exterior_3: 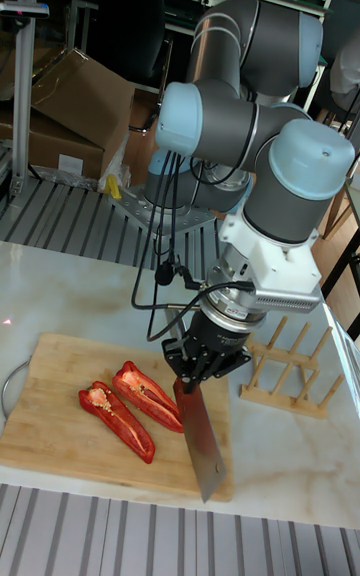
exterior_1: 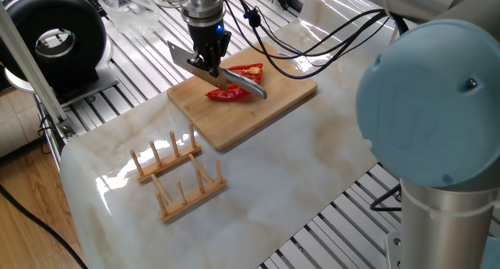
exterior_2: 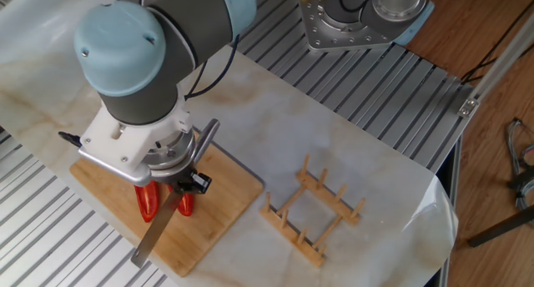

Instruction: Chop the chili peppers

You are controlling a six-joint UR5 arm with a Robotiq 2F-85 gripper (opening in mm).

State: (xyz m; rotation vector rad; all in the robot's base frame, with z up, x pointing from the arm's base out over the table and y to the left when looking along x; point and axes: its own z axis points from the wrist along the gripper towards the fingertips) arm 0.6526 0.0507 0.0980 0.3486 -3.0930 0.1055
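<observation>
On a wooden cutting board [exterior_3: 60, 426], two halved chili peppers [exterior_3: 130, 406] lie cut-side up just left of the gripper [exterior_3: 205, 364], which is clenched on a knife [exterior_3: 205, 441] angled blade-down.

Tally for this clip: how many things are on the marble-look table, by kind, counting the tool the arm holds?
Red chili pepper halves: 2
Bamboo cutting board: 1
Wooden slotted dish rack: 1
Steel-bladed knife, clamped in the gripper: 1
Total: 5
</observation>
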